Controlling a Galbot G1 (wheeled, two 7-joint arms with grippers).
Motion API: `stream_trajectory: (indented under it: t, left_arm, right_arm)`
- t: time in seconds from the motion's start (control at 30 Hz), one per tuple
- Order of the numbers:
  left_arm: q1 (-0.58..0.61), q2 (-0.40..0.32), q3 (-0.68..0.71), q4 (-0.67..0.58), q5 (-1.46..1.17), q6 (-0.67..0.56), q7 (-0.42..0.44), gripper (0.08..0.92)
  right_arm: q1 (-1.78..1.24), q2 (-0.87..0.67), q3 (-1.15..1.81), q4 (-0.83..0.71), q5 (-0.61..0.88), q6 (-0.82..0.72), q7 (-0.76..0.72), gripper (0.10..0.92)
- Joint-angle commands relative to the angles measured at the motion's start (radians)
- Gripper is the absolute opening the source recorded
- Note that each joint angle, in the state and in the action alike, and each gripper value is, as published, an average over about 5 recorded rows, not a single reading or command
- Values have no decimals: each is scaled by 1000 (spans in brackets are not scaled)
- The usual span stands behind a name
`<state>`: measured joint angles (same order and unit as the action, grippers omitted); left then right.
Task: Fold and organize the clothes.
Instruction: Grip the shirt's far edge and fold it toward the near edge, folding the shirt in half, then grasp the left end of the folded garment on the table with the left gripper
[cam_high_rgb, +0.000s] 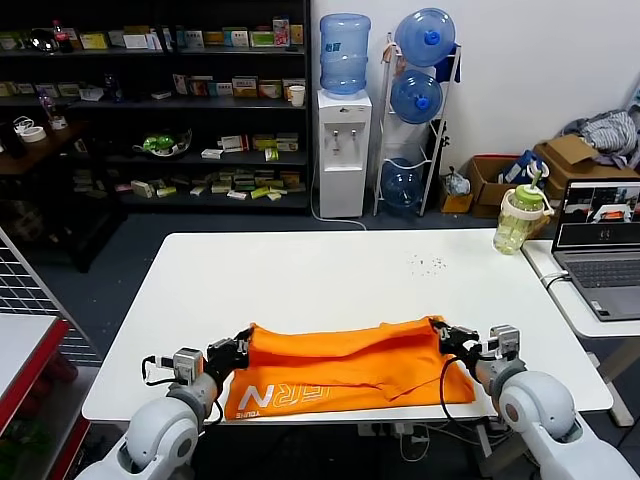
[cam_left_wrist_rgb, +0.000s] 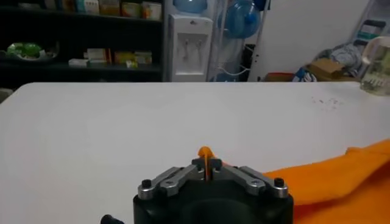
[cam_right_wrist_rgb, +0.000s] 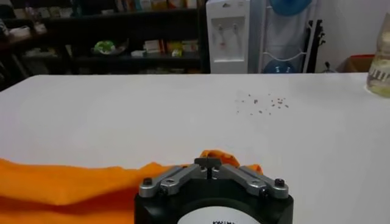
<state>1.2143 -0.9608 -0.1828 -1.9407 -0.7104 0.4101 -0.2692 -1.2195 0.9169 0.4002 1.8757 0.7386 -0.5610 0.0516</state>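
Note:
The orange T-shirt (cam_high_rgb: 345, 368) lies partly folded at the near edge of the white table (cam_high_rgb: 330, 280), white lettering showing on its near left part. My left gripper (cam_high_rgb: 240, 347) is shut on the shirt's left corner; in the left wrist view (cam_left_wrist_rgb: 207, 163) orange cloth pokes up between the closed fingers, and the shirt (cam_left_wrist_rgb: 341, 182) trails off beside it. My right gripper (cam_high_rgb: 442, 334) is shut on the shirt's right corner; in the right wrist view (cam_right_wrist_rgb: 208, 163) the fingers are closed with orange cloth (cam_right_wrist_rgb: 73, 185) bunched just beyond them.
A green-capped bottle (cam_high_rgb: 520, 217) stands at the table's far right corner. A laptop (cam_high_rgb: 603, 245) sits on a side table to the right. Small dark specks (cam_high_rgb: 430, 264) lie on the table. Shelves, a water dispenser (cam_high_rgb: 343, 150) and boxes stand behind.

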Motion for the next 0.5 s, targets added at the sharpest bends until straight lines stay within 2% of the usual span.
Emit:
stream_trajectory:
  t: [0.03, 0.3, 0.5]
  left_arm:
    - [102, 5, -24, -77, 17, 13, -13, 230]
    - [157, -6, -68, -80, 48, 15, -14, 456]
    - [184, -53, -75, -26, 102, -9, -1, 637]
  right_arm:
    - [-101, -20, 52, 96, 0, -12, 8, 241]
    - [-142, -18, 101, 121, -10, 1, 5, 475]
    - [-191, -4, 148, 139, -17, 14, -7, 648]
